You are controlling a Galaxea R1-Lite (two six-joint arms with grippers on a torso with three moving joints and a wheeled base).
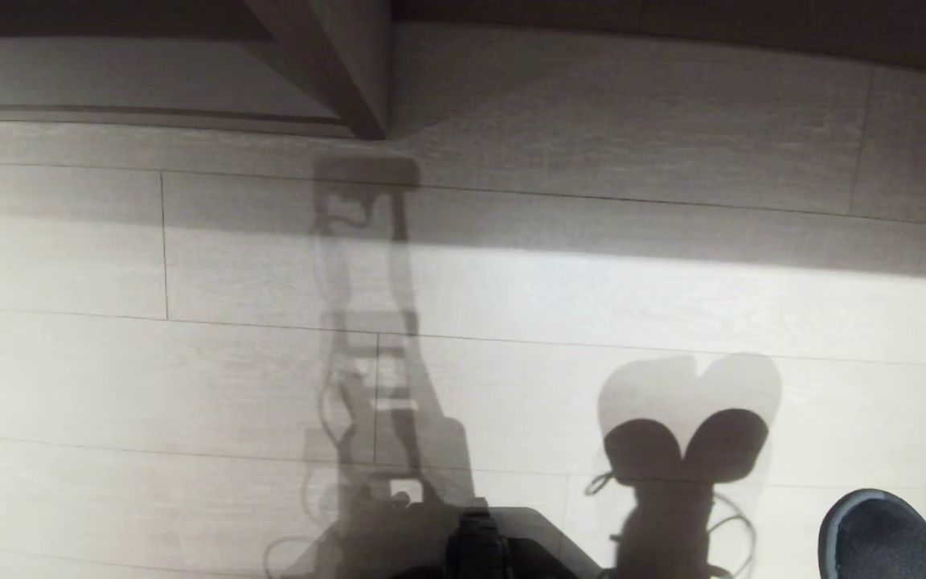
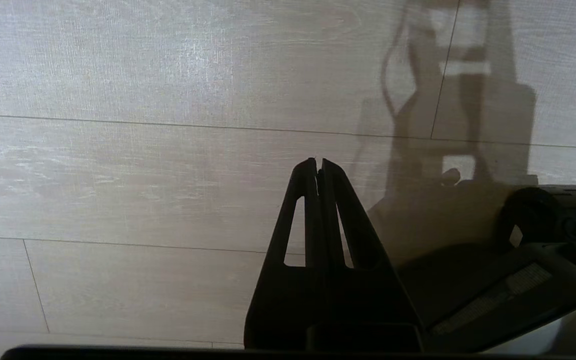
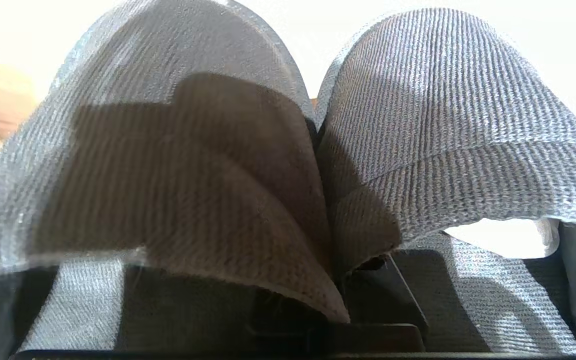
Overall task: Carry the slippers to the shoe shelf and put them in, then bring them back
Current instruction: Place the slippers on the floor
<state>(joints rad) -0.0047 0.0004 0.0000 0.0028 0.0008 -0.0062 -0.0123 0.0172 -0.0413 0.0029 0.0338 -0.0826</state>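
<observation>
Both slippers pinched side by side in your right gripper, jaws clamped on inner edges; left gripper jaws shut, empty, above floor.

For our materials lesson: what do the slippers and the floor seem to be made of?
Slippers: apparently soft knitted fabric, matte grey-blue; fine ribbed rows show across the bands. Floor: pale wood-look planks, likely laminate or vinyl, low sheen; faint grain and straight seams show.

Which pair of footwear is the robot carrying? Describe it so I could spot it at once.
Look at the right pincer: it is shut on the slippers, a grey-blue ribbed knit pair held side by side. The dark shoes with pale-edged soles in the head view are this same pair.
</observation>
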